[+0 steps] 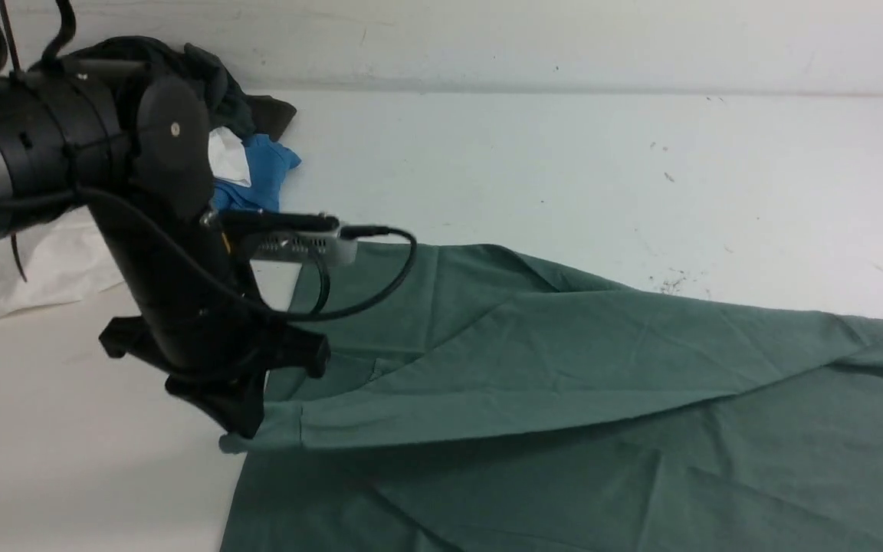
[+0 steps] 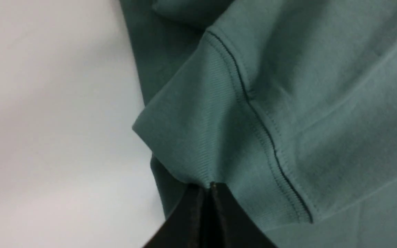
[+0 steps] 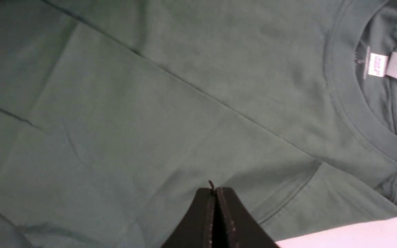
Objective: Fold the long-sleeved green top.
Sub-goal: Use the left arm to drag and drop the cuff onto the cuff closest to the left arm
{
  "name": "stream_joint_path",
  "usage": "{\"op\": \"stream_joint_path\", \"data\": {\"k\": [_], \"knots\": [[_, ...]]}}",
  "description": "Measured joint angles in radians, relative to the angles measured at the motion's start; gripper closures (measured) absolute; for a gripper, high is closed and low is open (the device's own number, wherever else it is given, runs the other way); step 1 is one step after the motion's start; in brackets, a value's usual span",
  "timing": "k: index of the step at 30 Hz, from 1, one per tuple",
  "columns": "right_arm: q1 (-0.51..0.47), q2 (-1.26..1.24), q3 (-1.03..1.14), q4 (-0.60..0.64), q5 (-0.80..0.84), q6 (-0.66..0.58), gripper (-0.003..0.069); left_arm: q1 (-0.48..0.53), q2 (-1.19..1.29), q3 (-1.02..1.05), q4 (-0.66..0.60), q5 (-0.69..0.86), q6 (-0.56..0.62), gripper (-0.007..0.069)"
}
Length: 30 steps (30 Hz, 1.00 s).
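The green long-sleeved top (image 1: pixel 564 360) lies spread on the counter (image 1: pixel 564 169), filling the lower right of the front frame, one sleeve drawn toward lower left. The left fingers (image 1: pixel 238 414) are clamped tight on its ribbed cuff (image 2: pixel 198 137). The right fingers (image 3: pixel 229 220) are pressed together over the top near the neck tag (image 3: pixel 377 65); no cloth is pinched.

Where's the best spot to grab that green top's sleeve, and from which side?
The ribbed cuff at the sleeve's end, coming in over the table on the robot's left. It is thicker, stitched cloth, and its corner sticks out over the table past the top's edge, so fingers can probably pinch it alone. The left gripper is shut on it that way.
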Motion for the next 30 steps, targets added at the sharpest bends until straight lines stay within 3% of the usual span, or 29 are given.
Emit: {"op": "stream_joint_path", "data": {"k": [10,16,21,30], "knots": [[0.0,0.0,0.014,0.02,-0.012,-0.018,0.0669,-0.055,-0.036,0.045,0.012,0.001,-0.004,0.0629],[0.0,0.0,0.014,0.02,-0.015,-0.02,0.0669,-0.136,-0.124,0.046,0.102,0.009,-0.078,0.0629],[0.0,0.003,0.014,0.024,-0.017,-0.021,0.0669,-0.139,-0.115,0.047,0.178,0.01,-0.13,0.0629],[0.0,0.197,-0.14,0.089,0.014,-0.081,0.0669,-0.139,-0.03,0.048,0.177,0.009,-0.142,0.0629]]}}
